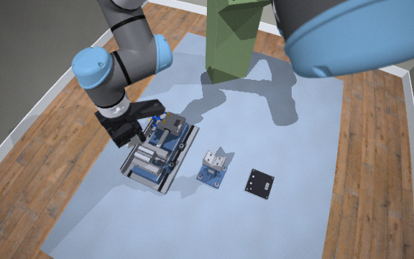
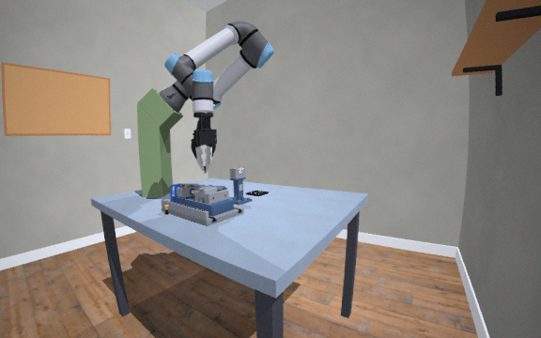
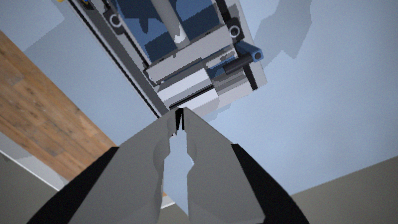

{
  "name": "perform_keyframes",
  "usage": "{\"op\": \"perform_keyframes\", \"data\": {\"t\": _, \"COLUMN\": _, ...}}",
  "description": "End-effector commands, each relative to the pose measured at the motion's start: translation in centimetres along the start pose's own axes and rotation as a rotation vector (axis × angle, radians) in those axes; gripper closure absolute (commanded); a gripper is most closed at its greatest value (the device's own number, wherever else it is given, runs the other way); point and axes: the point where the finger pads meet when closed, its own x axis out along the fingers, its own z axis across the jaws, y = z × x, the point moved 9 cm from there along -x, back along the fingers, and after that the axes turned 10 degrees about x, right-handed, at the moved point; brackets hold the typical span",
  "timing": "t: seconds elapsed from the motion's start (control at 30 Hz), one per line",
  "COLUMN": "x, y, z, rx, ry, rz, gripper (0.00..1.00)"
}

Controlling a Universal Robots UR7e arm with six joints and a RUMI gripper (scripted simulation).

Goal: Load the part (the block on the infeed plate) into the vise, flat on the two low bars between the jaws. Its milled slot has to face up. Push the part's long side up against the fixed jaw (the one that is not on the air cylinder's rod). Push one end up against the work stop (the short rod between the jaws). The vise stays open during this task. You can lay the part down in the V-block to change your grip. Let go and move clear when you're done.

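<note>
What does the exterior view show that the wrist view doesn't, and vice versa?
Exterior only: V-block stand, black plate, green pedestal, wall shelf.
Wrist only: the slot's dark line along the top of the part, lying between the vise jaws.
Both: vise, closed gripper, table, wood floor.
</note>
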Motion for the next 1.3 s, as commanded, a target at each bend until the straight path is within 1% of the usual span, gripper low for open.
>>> {"op": "perform_keyframes", "data": {"t": 0.0, "x": 0.0, "y": 0.4, "z": -0.2, "rx": 0.151, "ry": 0.003, "rz": -0.010, "gripper": 1.00}}
{"op": "perform_keyframes", "data": {"t": 0.17, "x": 0.0, "y": 0.7, "z": -0.4, "rx": 0.332, "ry": 0.003, "rz": -0.011, "gripper": 1.00}}
{"op": "perform_keyframes", "data": {"t": 0.27, "x": 0.0, "y": 0.8, "z": -0.4, "rx": 0.340, "ry": 0.003, "rz": -0.011, "gripper": 1.00}}
{"op": "perform_keyframes", "data": {"t": 0.37, "x": 0.0, "y": 1.0, "z": -0.6, "rx": 0.480, "ry": 0.002, "rz": -0.011, "gripper": 1.00}}
{"op": "perform_keyframes", "data": {"t": 0.77, "x": -0.1, "y": 1.5, "z": -1.2, "rx": 0.841, "ry": -0.001, "rz": -0.011, "gripper": 1.00}}
{"op": "perform_keyframes", "data": {"t": 0.83, "x": -0.1, "y": 1.5, "z": -1.2, "rx": 0.841, "ry": -0.001, "rz": -0.011, "gripper": 1.00}}
{"op": "perform_keyframes", "data": {"t": 1.07, "x": -0.1, "y": 1.7, "z": -1.4, "rx": 1.012, "ry": -0.002, "rz": -0.011, "gripper": 1.00}}
{"op": "perform_keyframes", "data": {"t": 1.27, "x": -0.1, "y": 1.8, "z": -1.5, "rx": 1.070, "ry": -0.002, "rz": -0.011, "gripper": 1.00}}
